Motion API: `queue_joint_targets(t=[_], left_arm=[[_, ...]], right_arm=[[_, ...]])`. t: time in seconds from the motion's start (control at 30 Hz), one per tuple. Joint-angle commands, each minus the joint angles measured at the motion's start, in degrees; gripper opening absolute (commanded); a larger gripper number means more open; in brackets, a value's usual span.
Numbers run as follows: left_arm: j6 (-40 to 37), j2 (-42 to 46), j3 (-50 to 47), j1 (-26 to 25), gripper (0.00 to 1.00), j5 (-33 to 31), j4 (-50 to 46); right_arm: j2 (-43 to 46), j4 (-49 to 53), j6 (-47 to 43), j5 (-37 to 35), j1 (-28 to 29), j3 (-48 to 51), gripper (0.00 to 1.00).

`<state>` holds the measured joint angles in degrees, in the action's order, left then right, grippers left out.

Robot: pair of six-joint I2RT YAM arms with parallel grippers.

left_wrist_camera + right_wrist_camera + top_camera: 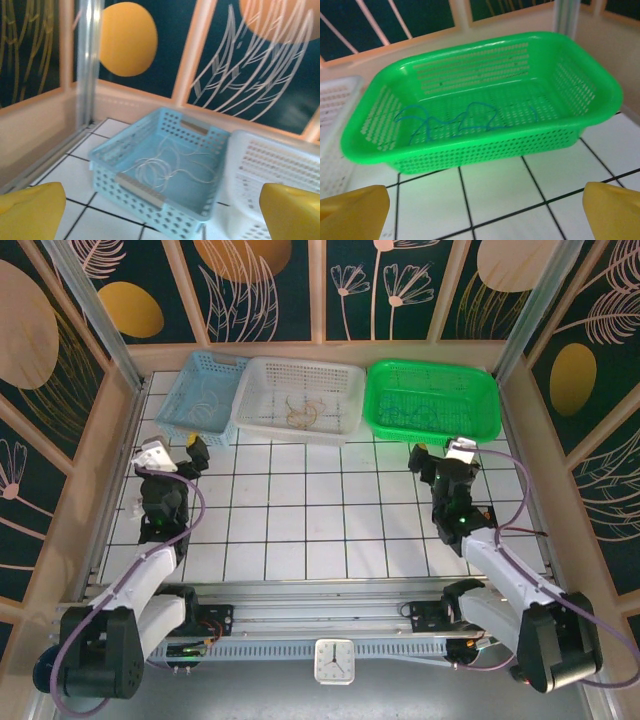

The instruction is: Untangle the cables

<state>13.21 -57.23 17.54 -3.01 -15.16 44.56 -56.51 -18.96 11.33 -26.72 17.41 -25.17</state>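
Three cables are in view, each lying loose in its own basket and touching no gripper. A whitish cable sits coiled in thin loops on the floor of the light blue basket, at the centre of the left wrist view. One blue cable runs in a wavy line across the floor of the green basket, mid-frame in the right wrist view. A yellowish-brown cable curls in the white basket, top centre of the overhead view.

The three baskets stand in a row along the upper edge of the white tiled counter, with blue at upper left, white in the middle and green at upper right. The blue and white baskets touch.

There are two arms. The left gripper hangs just below the blue basket with its two yellow fingertips spread wide and nothing between them. The right gripper hangs just below the green basket, likewise released, its two yellow fingertips at the lower corners of its wrist view.
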Motion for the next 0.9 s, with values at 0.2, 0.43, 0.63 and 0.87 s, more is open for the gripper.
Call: queue_joint_targets(t=[0.2, 0.43, 0.63, 0.87], left_arm=[[-1.32, -13.20, -7.13, 0.00, 0.99, -9.09, 17.23], [-8.47, -22.80, -7.01, 0.02, 0.99, -2.29, 28.72], [-10.90, -29.74, -5.45, 0.08, 0.99, 4.57, 31.55], [-10.72, -30.40, -5.68, 0.28, 0.99, 5.05, 32.62]], right_arm=[[-6.32, -19.75, -7.28, -6.91, -4.27, 7.59, 0.99], [-13.10, -32.84, -7.87, -2.51, -7.30, 12.70, 0.99], [-17.73, -42.60, -8.66, 4.52, -10.06, 14.64, 0.99], [-25.19, -53.88, -12.78, 10.50, -12.39, 14.35, 0.99]])
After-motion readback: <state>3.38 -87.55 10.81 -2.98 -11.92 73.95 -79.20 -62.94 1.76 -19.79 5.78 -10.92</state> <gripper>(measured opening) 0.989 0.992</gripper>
